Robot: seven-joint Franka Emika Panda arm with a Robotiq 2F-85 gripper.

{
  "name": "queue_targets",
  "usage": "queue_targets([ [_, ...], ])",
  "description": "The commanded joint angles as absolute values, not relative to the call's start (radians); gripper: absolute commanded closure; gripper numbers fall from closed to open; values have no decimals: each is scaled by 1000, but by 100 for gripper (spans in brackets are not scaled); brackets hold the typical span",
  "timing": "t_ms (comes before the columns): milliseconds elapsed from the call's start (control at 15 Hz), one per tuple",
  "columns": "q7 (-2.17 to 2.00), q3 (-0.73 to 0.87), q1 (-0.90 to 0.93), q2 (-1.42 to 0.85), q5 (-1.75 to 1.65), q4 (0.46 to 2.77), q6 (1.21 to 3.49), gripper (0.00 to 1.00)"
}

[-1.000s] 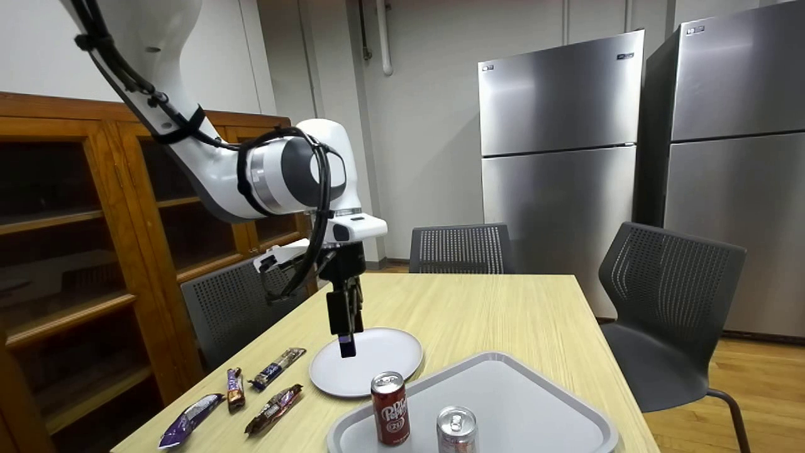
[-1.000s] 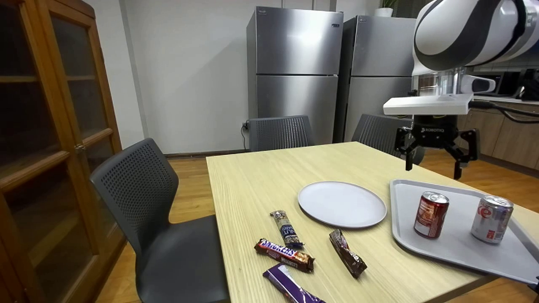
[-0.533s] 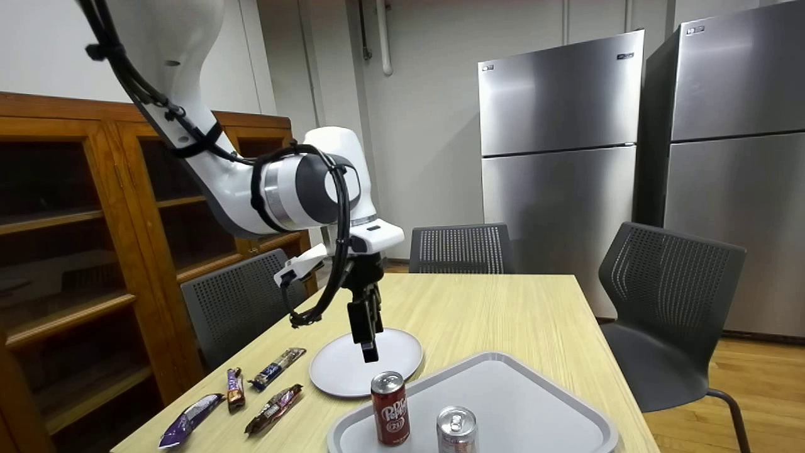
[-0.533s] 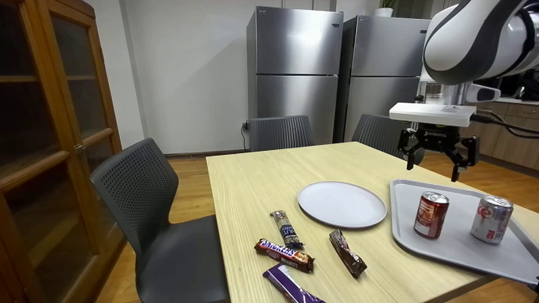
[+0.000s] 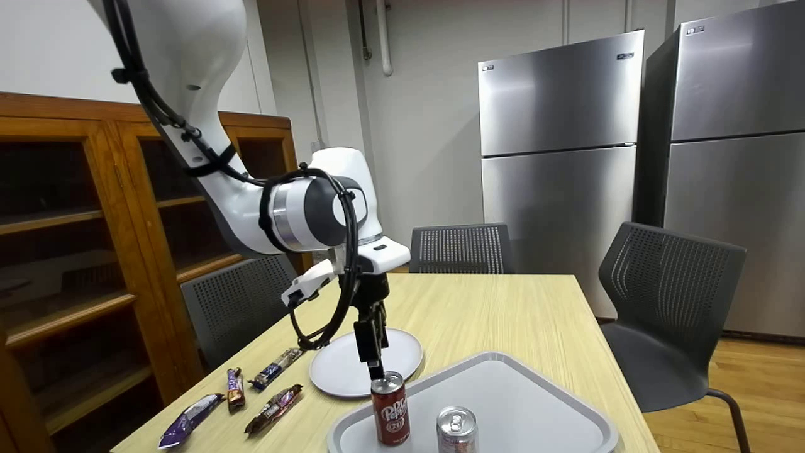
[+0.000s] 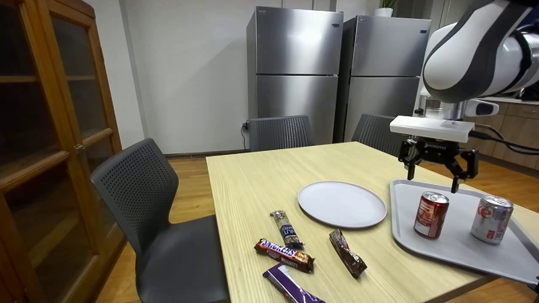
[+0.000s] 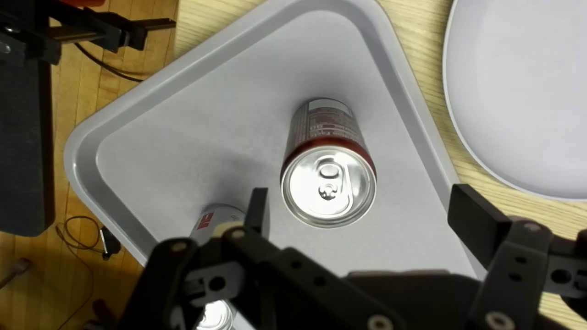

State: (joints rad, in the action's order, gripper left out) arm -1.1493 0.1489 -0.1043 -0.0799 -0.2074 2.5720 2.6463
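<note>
My gripper (image 7: 367,215) is open and empty, its fingers pointing down above the grey tray (image 7: 220,119). In an exterior view the gripper (image 6: 433,184) is just above and behind a dark red Dr Pepper can (image 6: 431,216). In an exterior view a fingertip overlaps the top of this can (image 5: 391,415); contact cannot be told. In the wrist view the upright red can (image 7: 328,123) shows ahead of the gap between the fingers, nearer the left finger. A silver can (image 6: 492,221) stands upright on the tray; in the wrist view the left finger partly hides it (image 7: 215,222).
A round pale plate (image 6: 342,204) lies beside the tray. On the table are a nut bar (image 6: 287,229), a Snickers bar (image 6: 284,254), a purple-wrapped bar (image 6: 290,286) and a brown-wrapped bar (image 6: 347,254). Dark chairs (image 6: 185,244) surround the table.
The arm has come down and moved slightly toward the red can. The gripper stays open. The cans, plate and bars have not moved.
</note>
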Motion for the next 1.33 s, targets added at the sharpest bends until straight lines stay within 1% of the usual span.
queue_targets([
  [0,-1161,170,-99,-90,-237,2578,2661,0],
  [1267,-1158,226,-55,-214,-233,2556,2725,0],
])
